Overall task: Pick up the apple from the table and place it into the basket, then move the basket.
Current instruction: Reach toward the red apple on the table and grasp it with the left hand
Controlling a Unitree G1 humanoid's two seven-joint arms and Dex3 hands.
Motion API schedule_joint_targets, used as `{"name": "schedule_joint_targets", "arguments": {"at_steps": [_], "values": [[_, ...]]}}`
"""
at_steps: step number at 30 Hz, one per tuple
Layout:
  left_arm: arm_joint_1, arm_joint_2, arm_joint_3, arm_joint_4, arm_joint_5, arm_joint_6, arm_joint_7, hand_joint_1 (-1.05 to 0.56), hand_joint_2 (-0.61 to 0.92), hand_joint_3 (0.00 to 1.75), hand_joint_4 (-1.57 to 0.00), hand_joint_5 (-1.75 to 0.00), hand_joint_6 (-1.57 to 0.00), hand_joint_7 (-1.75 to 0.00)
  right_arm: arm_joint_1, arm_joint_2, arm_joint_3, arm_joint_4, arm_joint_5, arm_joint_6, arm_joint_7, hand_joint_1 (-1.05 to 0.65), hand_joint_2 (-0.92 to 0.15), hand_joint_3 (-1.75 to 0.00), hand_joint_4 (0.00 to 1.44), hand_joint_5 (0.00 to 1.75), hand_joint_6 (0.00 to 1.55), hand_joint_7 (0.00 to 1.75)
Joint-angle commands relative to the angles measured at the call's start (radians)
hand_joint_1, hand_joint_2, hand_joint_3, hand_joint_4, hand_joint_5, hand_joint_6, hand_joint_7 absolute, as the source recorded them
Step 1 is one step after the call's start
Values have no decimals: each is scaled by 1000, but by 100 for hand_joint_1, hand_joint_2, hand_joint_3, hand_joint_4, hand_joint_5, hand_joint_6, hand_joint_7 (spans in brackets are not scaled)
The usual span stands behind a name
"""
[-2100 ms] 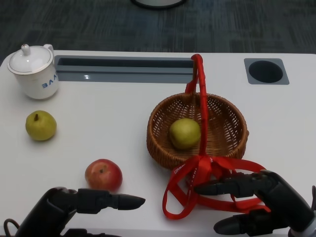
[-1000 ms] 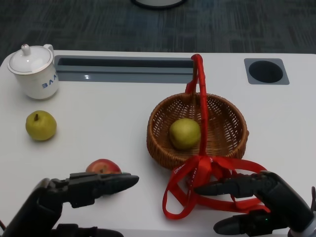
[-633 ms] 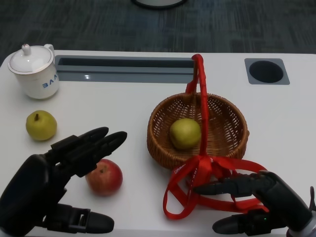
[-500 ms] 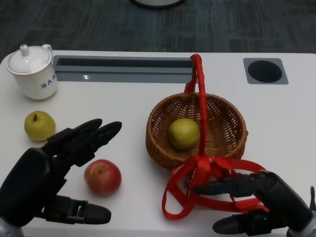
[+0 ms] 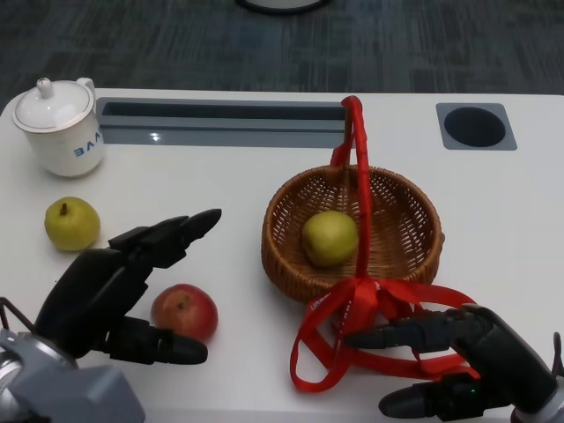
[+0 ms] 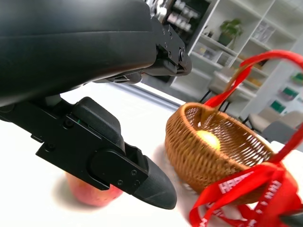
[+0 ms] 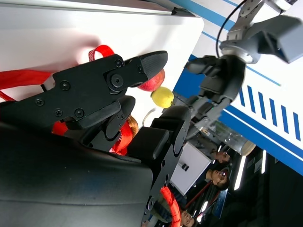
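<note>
A red apple [image 5: 185, 311] lies on the white table [image 5: 203, 189] near its front edge. My left hand [image 5: 110, 286] hovers just left of it, fingers spread above it and thumb low in front, holding nothing. In the left wrist view the apple [image 6: 90, 193] shows behind the thumb. The wicker basket [image 5: 405, 251] with a red ribbon handle [image 5: 359, 167] stands to the right and holds a yellow-green fruit [image 5: 330, 238]. My right hand [image 5: 458, 357] rests open over the ribbon loops [image 5: 326, 348] in front of the basket.
A yellow-green pear [image 5: 71, 223] sits at the left, with a white lidded cup [image 5: 59, 128] behind it. A grey slot [image 5: 220, 122] and a round hole [image 5: 475, 127] lie along the table's far side.
My left hand came in from the front edge, spread its fingers and moved over and beside the apple. The apple, basket and right hand stayed put.
</note>
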Motion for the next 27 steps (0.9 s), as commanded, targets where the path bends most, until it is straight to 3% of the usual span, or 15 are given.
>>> {"name": "schedule_joint_targets", "arguments": {"at_steps": [1,12,23,25,27], "values": [[-57,18,-48,124,36,-17,68,-85,68,0,-36,-4,-32,-3,5,-11,-4,-11,13,1,-1,-41,-80,0,95,1,89,1],[-218,19,-201,489,118,-35,247,-78,64,0,-41,-2,-37,-2,20,-17,-1,-29,18,0,2,-40,-80,0,95,0,89,0],[-309,3,-305,679,140,10,357,-72,62,0,-43,-1,-40,-1,33,-18,0,-46,18,0,-1,-40,-80,0,96,1,90,1],[-316,-6,-312,699,134,3,380,-65,62,0,-50,-3,-47,-3,34,-19,-1,-45,16,-2,-2,-41,-80,0,97,1,91,1],[-316,-17,-307,714,112,-26,396,-51,63,0,-67,-6,-61,-5,34,-22,-2,-43,17,-3,0,-41,-80,0,97,1,91,0]]}}
